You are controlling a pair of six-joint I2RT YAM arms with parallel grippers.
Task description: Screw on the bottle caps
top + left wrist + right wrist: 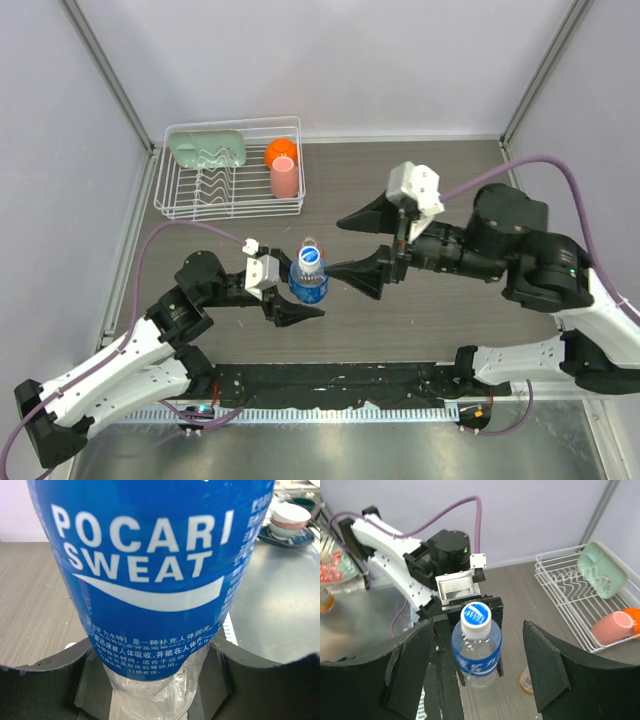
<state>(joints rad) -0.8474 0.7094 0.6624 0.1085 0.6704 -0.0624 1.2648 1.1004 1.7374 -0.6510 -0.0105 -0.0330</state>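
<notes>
The small clear plastic bottle with the blue label [160, 580] stands upright mid-table. The left gripper [308, 287] is clenched around its body. Its round white-and-blue screw cap [475, 616] sits on the neck. The right gripper [336, 245] hangs just beside it, jaws spread, holding nothing. I'd guess the bottle is light, thin-walled and slick, so pinch the cap's rim. A white wire dish rack [230, 212] holding a pink cup [283, 178] stands well back, blocking nothing.

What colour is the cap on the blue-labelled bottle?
The cap is white with blue print on top; the right wrist view shows it best.
</notes>
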